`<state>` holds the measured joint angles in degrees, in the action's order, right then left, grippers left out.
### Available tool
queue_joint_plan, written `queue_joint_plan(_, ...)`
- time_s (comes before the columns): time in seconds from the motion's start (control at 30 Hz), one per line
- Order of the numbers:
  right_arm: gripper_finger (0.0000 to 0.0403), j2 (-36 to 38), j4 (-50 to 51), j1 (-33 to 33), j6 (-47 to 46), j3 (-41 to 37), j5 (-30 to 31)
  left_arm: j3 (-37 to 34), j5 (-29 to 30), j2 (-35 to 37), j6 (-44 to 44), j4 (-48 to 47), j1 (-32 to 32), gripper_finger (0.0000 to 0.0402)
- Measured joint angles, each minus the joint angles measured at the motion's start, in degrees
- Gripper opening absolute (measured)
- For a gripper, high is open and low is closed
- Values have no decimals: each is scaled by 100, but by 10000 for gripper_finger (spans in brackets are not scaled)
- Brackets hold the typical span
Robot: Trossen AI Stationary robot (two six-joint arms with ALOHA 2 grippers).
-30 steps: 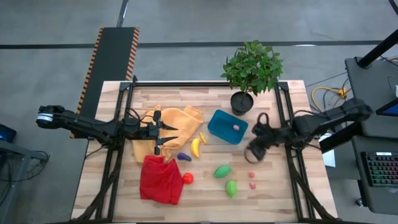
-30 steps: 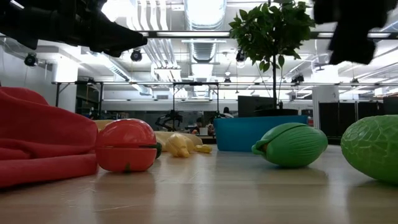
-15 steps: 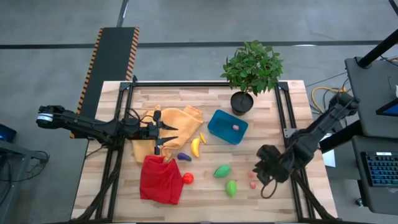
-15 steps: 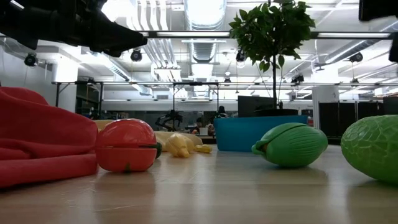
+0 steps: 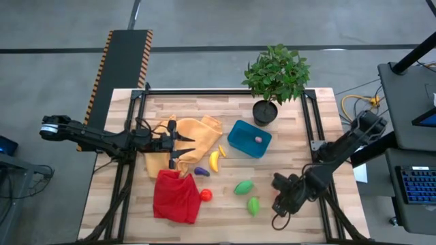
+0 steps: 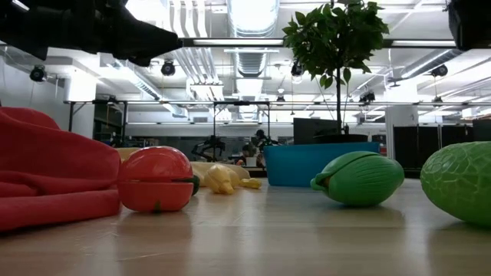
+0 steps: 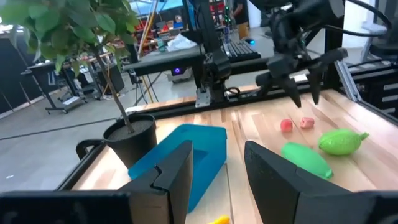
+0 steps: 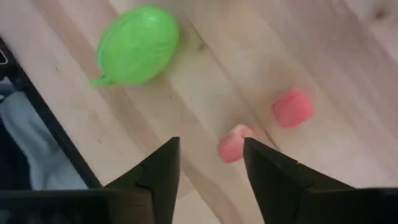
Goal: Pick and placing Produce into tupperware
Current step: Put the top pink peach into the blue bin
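A: Layout first. Desk (image 5: 204, 109), wooden, everything is on it. The tupperware (image 5: 249, 138) sits right of centre toward the far edge, just in front of the plant pot (image 5: 265, 111). One tiny pink piece (image 5: 258, 139) is already inside.

B: Loose produce?

A: Banana (image 5: 214, 160) and purple piece (image 5: 201, 171) mid-desk beside the yellow-orange cloth (image 5: 182, 139). Red round one (image 5: 205, 195) touches the red cloth (image 5: 176, 196). Two green ovals (image 5: 244, 186) between centre and the near edge. Two pink ones (image 8: 292, 106) toward the near-right corner.

B: Arms?

A: Left gripper (image 5: 178, 149) hangs over the yellow cloth on the left half, fingers (image 7: 171, 171) narrowly apart, nothing between them. Idle, I'd say. Right gripper (image 5: 281, 201) is low over the near-right part of the desk, right above the pink pair, fingers (image 8: 158, 171) parted and empty.

B: So the step is grabbing a pink one?

A: Looks like it. The right wrist view puts the nearer pink bit (image 8: 234, 144) between the fingers, slightly off to one side.

B: Tips?

A: Centre on that one before dropping. The other pink is just beside it, so come straight down and don't nudge it. The piece is tiny and low, so the fingers need to nearly touch the desk before they shut. Then lift and carry toward the far edge to the tupperware, clearing the near green oval (image 8: 137, 45).
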<state>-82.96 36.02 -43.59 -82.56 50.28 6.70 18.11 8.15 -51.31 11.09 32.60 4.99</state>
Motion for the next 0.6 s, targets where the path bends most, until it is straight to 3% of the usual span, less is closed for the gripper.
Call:
queue_joint_plan(0.27, 229, -680, 1788, 10, -109, 852, 504, -2, 1, 2, 2, 215, 0, 132)
queue_joint_plan(0.6, 240, -1395, 1915, 10, -103, 1137, 544, -2, -1, 2, 7, 297, 0, 132)
